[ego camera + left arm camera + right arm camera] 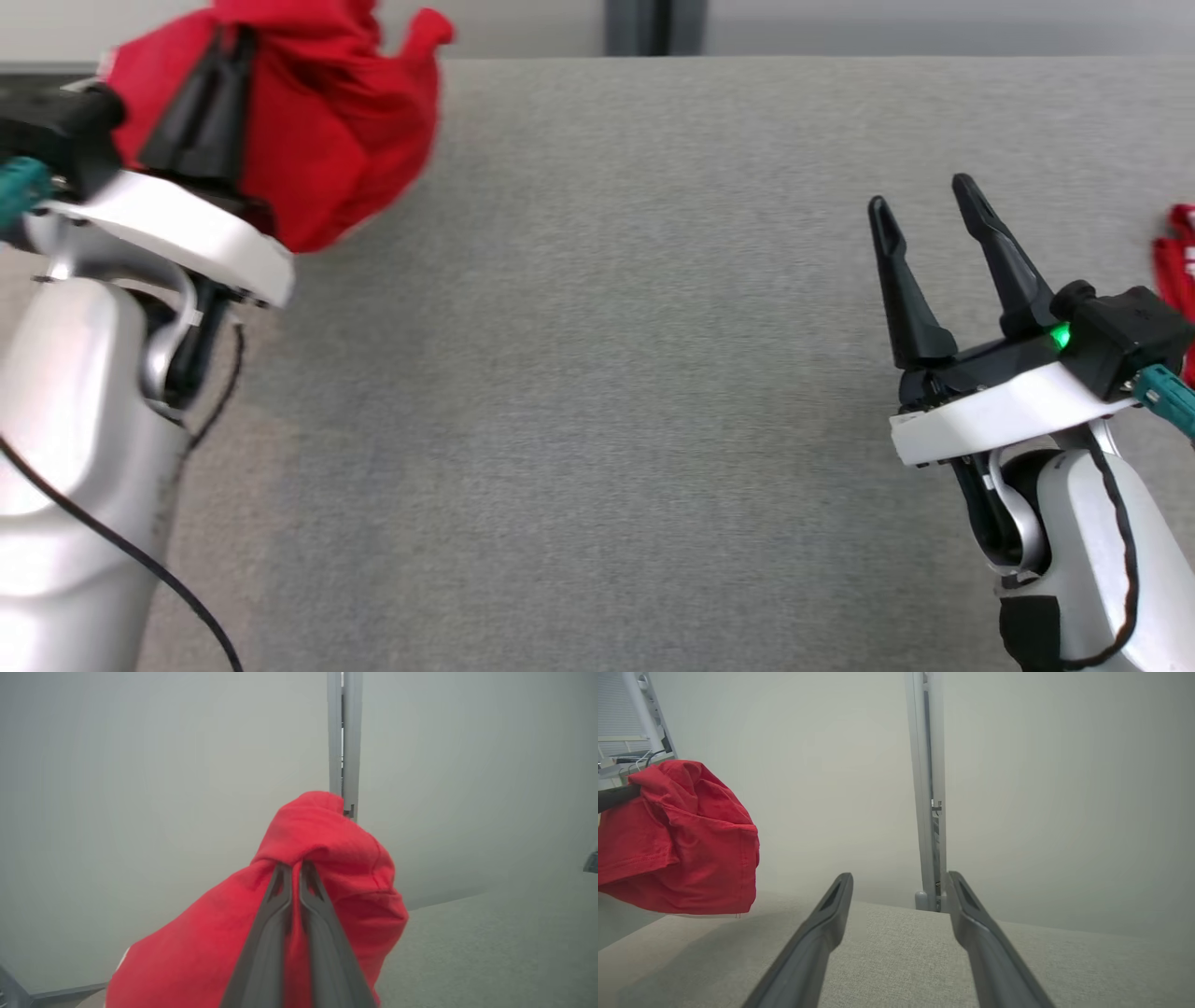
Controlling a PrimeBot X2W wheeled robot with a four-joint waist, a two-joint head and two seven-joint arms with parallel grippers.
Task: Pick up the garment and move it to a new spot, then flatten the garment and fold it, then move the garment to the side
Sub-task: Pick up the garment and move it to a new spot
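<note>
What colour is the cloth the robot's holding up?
The garment is bright red, best seen in the right wrist view.

left hand (295,867) — clamped on red garment (322,826) | cloth bunched, seemingly clear of grey surface (490,952)

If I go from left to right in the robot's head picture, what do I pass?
Red garment, pinched in the left gripper → right gripper, open → a bit of something red at the edge.
</note>
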